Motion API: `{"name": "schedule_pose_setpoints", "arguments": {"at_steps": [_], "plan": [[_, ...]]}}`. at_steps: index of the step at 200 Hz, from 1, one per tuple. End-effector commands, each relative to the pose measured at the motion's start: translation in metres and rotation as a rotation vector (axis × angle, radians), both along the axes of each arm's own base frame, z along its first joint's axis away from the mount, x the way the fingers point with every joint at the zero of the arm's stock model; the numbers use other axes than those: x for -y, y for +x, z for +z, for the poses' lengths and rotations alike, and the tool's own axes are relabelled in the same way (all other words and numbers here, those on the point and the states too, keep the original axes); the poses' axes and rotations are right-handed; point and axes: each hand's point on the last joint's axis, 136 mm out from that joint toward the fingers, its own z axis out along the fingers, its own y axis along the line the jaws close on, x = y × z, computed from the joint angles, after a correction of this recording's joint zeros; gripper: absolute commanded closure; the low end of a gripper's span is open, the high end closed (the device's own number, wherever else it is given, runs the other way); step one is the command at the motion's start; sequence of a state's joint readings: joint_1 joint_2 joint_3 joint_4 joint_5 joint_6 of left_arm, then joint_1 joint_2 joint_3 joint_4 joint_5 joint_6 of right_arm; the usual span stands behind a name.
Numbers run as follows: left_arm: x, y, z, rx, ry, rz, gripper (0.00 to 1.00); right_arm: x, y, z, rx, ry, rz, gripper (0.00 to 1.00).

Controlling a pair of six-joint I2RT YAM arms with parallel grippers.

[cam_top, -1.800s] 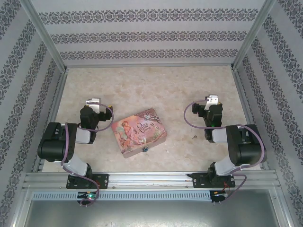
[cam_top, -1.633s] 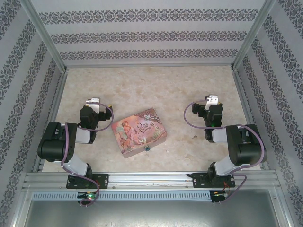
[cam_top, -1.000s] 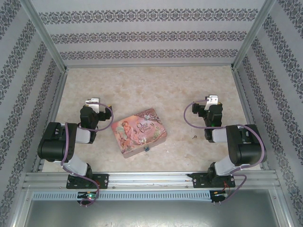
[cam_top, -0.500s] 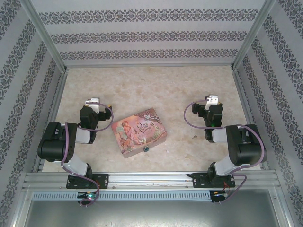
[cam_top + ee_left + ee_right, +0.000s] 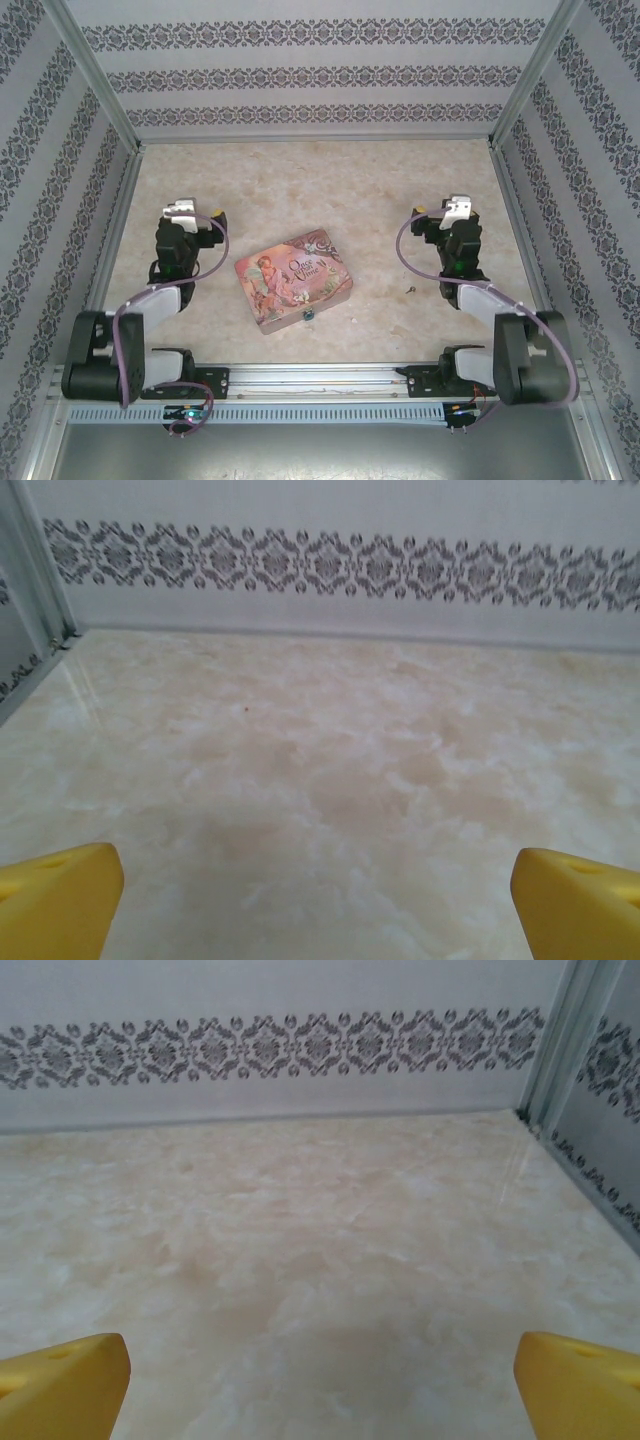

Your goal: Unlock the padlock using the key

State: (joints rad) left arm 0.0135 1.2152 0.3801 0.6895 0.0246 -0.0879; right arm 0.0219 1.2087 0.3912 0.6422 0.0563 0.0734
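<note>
The tiny blue padlock hangs at the front edge of a pink illustrated tin near the table's middle front. The key is a small dark speck on the marble, right of the tin. My left gripper hovers left of and behind the tin, open, its yellow fingertips far apart over bare marble. My right gripper hovers behind and to the right of the key, open too, its yellow fingertips wide with nothing between them. Both wrist views look toward the back wall.
Patterned walls close the table on three sides, with metal posts at the back corners. A metal rail runs along the near edge between the arm bases. Bare marble stretches behind the tin.
Both arms have shifted: their elbows dropped toward the near rail. The left gripper moved a little left and back, the right one slightly right. Tin, padlock and key lie as before.
</note>
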Motion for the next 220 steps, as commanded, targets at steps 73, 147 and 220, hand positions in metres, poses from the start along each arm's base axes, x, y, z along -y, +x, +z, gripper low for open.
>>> {"name": "schedule_pose_setpoints", "arguments": {"at_steps": [73, 147, 220], "plan": [[0.041, -0.077, -0.033, -0.550, -0.559, 0.012, 0.01, -0.097, -0.036, 0.020, -0.341, 0.416, 0.386, 0.02], [0.078, -0.148, -0.036, -0.790, -0.790, -0.027, 0.00, -0.176, -0.069, -0.006, -0.655, 0.655, 0.552, 0.02], [0.122, -0.169, -0.038, -0.874, -0.922, -0.174, 0.00, -0.225, -0.098, -0.040, -0.885, 0.672, 0.631, 0.02]]}}
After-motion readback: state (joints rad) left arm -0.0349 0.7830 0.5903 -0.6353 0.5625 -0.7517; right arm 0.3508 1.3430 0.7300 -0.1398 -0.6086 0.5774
